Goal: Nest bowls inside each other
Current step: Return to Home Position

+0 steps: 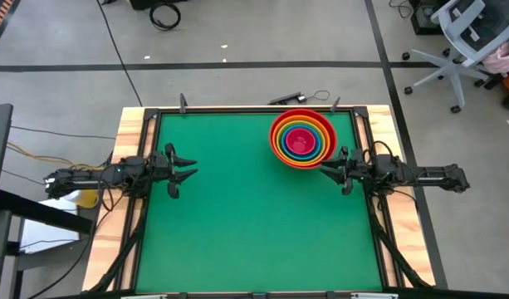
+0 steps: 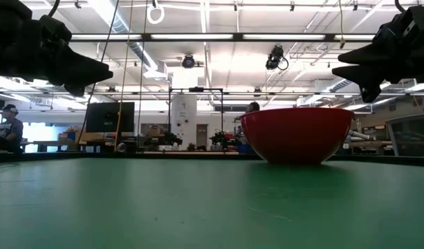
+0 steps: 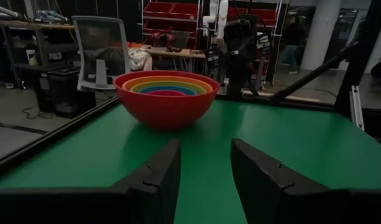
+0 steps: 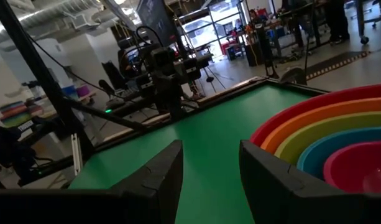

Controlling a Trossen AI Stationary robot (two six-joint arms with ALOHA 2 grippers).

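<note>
- High view: bowl stack (image 1: 302, 139) of round plastic bowls, red outermost, then orange, yellow-green, blue, w/ pink in the centre. It sits on the green-topped counter (image 1: 237, 232) near the far edge, right of middle.
- Right gripper (image 1: 325, 170) is just beside the stack's near rim, apart from it, fingers spread, empty. Left gripper (image 1: 189, 168) is well apart on the opposite side, also spread & empty, so the right arm is far nearer.
- Low view: only the red outer wall of the bowl stack (image 2: 297, 135) shows, upright, flat on the counter. Both grippers hang above rim height.
- Left wrist view: stack (image 3: 166, 96) lies ahead across the counter. Wide gap between the fingers, nothing in it.
- Right wrist view: stack (image 4: 327, 137) is close, off to one side of the fingers, rims concentric & level. Wide gap, empty.
- Judgement: nesting looks done. Any retreat depends on the right gripper clearing that red rim.
</note>
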